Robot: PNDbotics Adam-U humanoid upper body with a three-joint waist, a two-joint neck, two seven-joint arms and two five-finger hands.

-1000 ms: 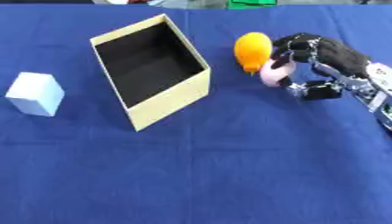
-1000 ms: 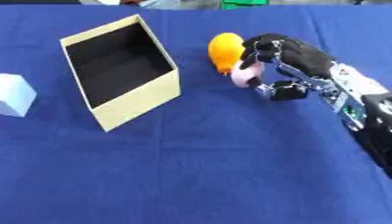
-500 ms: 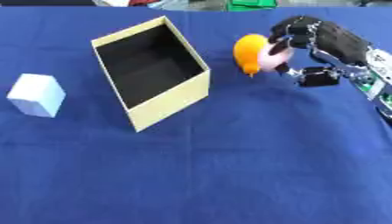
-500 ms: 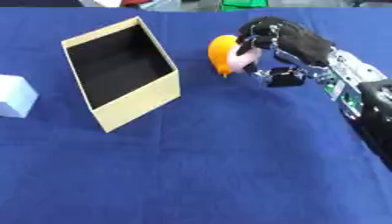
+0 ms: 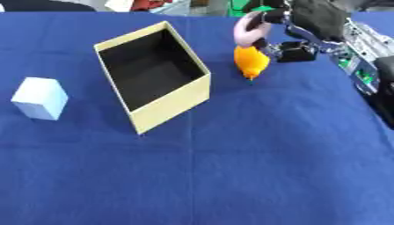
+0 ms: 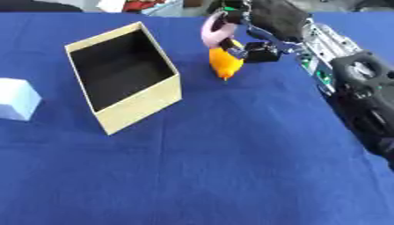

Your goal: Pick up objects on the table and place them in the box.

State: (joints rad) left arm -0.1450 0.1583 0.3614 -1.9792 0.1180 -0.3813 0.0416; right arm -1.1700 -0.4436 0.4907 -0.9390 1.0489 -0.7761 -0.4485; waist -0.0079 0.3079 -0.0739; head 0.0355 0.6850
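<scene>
My right hand (image 5: 311, 22) hangs above the table at the upper right, its fingers curled round a pink object (image 5: 249, 27). Just below the pink object an orange object (image 5: 251, 62) lies on the blue cloth; I cannot tell whether the two touch. The open tan box (image 5: 154, 74), dark inside, stands left of them with nothing visible in it. A pale blue-white cube (image 5: 39, 97) sits at the far left. My left hand shows in neither view.
The blue table cloth (image 5: 231, 176) fills the near half of the view. My right forearm (image 6: 362, 92) runs down the right edge. Coloured clutter lies beyond the table's far edge.
My right hand has risen and moved left with the pink object, from beside the orange object to above it. The camera has also shifted.
</scene>
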